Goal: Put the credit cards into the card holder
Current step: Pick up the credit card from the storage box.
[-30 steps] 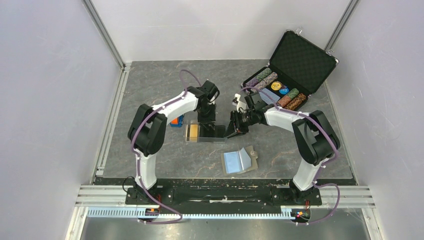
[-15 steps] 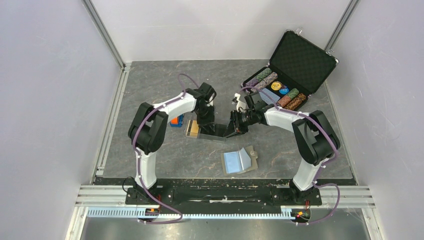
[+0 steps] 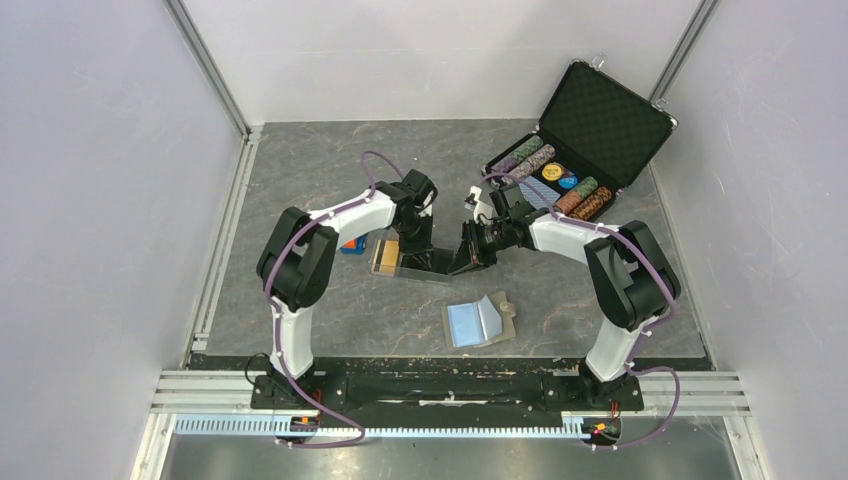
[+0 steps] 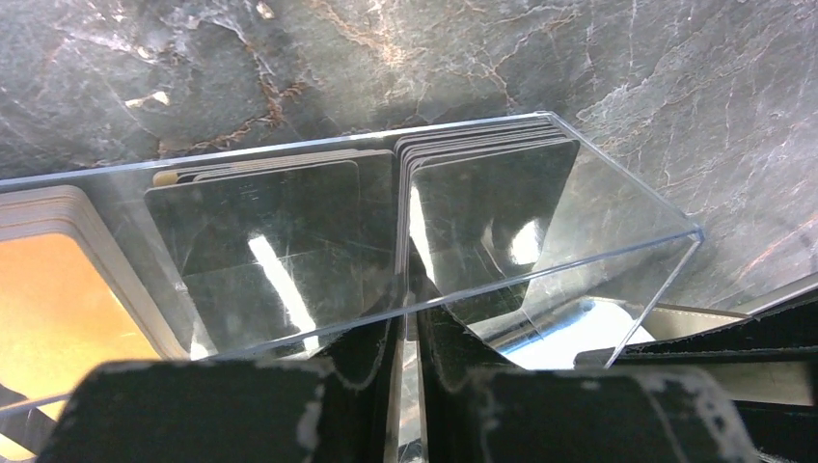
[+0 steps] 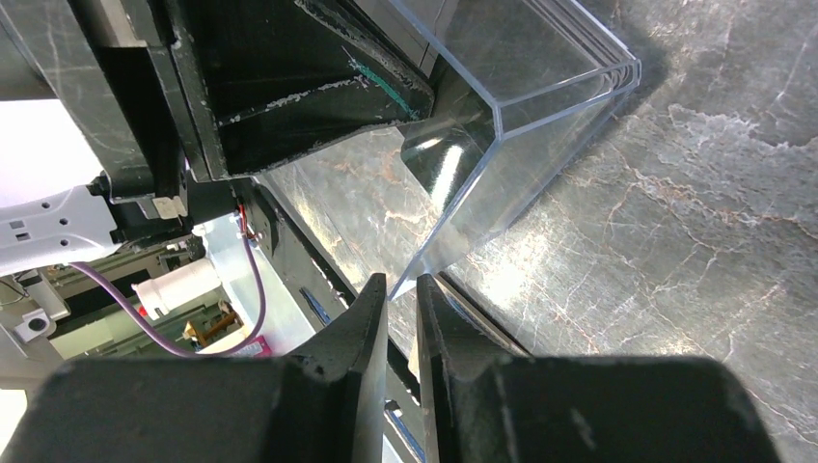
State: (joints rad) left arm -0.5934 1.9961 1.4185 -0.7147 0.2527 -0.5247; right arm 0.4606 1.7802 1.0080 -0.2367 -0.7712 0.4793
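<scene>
A clear tray [image 3: 397, 272] lies mid-table and holds the credit cards: an orange-tan one [image 3: 384, 258] at its left end and black ones beside it. Through the tray wall [image 4: 627, 222] the left wrist view shows the orange-tan card [image 4: 58, 318], a black card [image 4: 260, 222] and a leaning black stack [image 4: 492, 193]. My left gripper [image 4: 407, 299] reaches down into the tray [image 3: 415, 250], its fingers nearly together on a thin black card seen edge-on. My right gripper [image 5: 403, 282] pinches the tray's right end wall [image 5: 540, 106]. The card holder [image 3: 478, 322] lies open nearer the arm bases, pale blue inside.
An open black poker-chip case [image 3: 580, 150] stands at the back right. A small orange and blue object [image 3: 350, 243] sits left of the tray. The left arm's black fingers [image 5: 289, 87] crowd the tray in the right wrist view.
Both grippers' jaws have narrowed. The left wrist has shifted slightly toward the tray's middle and lowered. The tray has turned a little clockwise.
</scene>
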